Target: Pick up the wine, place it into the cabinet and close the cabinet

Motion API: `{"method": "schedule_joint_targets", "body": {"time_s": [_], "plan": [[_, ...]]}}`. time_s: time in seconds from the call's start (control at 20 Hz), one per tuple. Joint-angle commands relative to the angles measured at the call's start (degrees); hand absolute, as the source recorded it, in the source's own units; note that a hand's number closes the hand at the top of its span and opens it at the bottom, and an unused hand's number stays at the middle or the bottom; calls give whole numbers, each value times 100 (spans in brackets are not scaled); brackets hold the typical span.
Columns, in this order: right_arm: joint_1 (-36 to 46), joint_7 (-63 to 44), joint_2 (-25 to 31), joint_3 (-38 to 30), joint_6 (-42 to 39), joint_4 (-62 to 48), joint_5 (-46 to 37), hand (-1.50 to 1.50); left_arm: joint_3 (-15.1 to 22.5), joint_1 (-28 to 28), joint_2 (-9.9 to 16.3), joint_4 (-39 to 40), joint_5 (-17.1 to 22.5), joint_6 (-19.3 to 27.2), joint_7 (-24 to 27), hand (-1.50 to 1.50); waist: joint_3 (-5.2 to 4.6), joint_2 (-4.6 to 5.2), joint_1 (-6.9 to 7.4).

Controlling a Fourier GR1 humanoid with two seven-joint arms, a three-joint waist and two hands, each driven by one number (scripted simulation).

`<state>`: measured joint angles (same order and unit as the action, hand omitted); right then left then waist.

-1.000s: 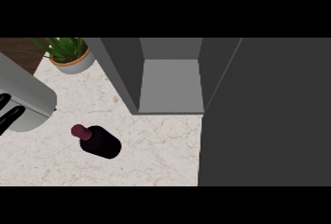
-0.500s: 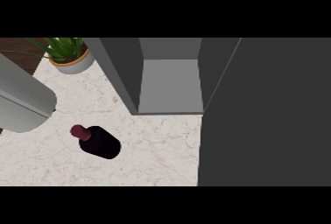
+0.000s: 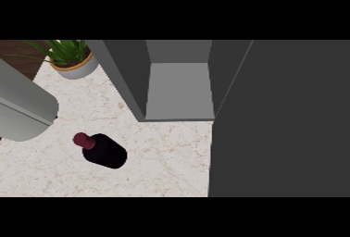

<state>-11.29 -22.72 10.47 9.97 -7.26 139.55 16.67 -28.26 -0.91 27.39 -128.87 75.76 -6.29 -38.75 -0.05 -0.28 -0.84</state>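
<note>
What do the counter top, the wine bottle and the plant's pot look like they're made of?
The counter top looks like pale polished stone, perhaps marble: cream with thin reddish veins. The wine bottle seems to be dark glass, near black with a purplish sheen, and has a maroon cap. The plant's pot looks ceramic: matte grey-white with a tan rim.

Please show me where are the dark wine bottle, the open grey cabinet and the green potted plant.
Dark wine bottle with maroon cap (image 3: 106, 151), head view: its body.
Open grey cabinet (image 3: 179, 90), head view: its inner floor.
Green potted plant (image 3: 74, 69), head view: its pot's rim.
</note>
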Motion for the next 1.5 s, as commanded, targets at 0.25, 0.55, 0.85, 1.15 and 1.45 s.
{"method": "schedule_joint_targets", "body": {"time_s": [0.25,0.55,0.85,1.15,1.45], "plan": [[-450,-476,95,-217,61,1306,738,-150,-3,-159,-171,508,-761,-480,169,-150,3,11,-18],[-636,-115,-46,-96,-116,1059,652,-150,475,-10,-456,1322,-1617,-1251,564,-150,2,23,-64],[-707,-23,57,-541,-326,958,1012,-150,1050,176,-889,1825,-2603,-1527,985,-150,6,23,-54],[-514,-195,-131,-264,-129,1012,800,-150,1165,153,-1250,2987,-3561,-2253,1900,-150,-6,33,-23],[-871,219,-110,-346,-487,875,752,-150,1051,261,-1369,3787,-4765,-2267,3046,-150,1,19,-27]]}}
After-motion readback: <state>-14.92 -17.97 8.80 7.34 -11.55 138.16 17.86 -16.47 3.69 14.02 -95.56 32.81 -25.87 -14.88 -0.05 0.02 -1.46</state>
